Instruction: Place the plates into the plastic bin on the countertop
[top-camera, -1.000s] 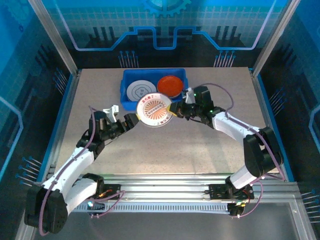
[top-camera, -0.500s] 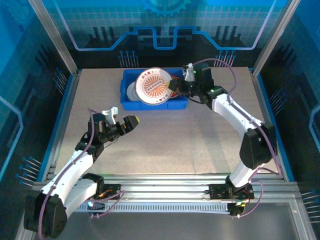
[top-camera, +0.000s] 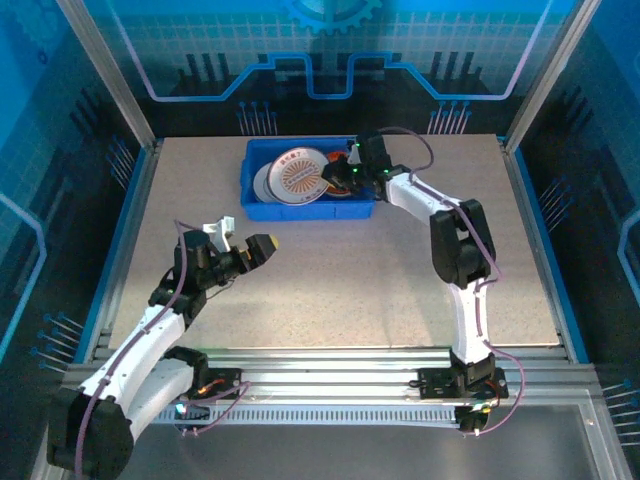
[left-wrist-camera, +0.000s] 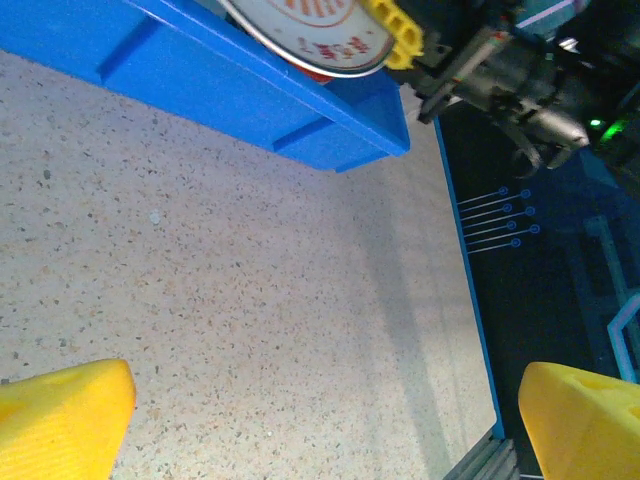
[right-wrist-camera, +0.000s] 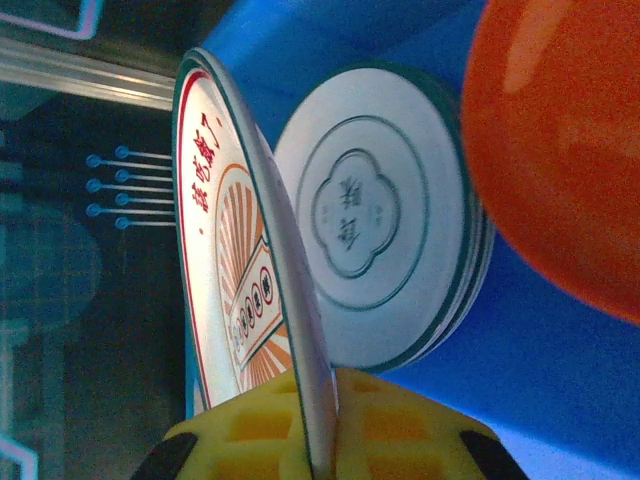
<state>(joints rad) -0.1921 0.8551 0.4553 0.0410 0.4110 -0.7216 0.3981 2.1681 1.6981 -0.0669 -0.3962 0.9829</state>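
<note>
The blue plastic bin (top-camera: 300, 211) stands at the back of the countertop (top-camera: 350, 290). Inside lie a white plate stack with green rims (right-wrist-camera: 370, 215) on the left and an orange plate (right-wrist-camera: 560, 140) on the right. My right gripper (right-wrist-camera: 320, 440) is shut on the rim of a white plate with an orange sunburst print (right-wrist-camera: 225, 270). It holds that plate (top-camera: 300, 172) tilted over the stack in the bin. My left gripper (left-wrist-camera: 320, 430) hovers open and empty over the bare countertop, well in front of the bin (left-wrist-camera: 230, 95).
Aluminium rails and blue edging frame the countertop (left-wrist-camera: 250, 300); its right edge (left-wrist-camera: 470, 330) shows in the left wrist view. The right arm (top-camera: 440, 215) stretches along the bin's right end.
The right gripper has carried the sunburst plate from in front of the bin back over it, and lower toward the stack. The left arm has hardly moved.
</note>
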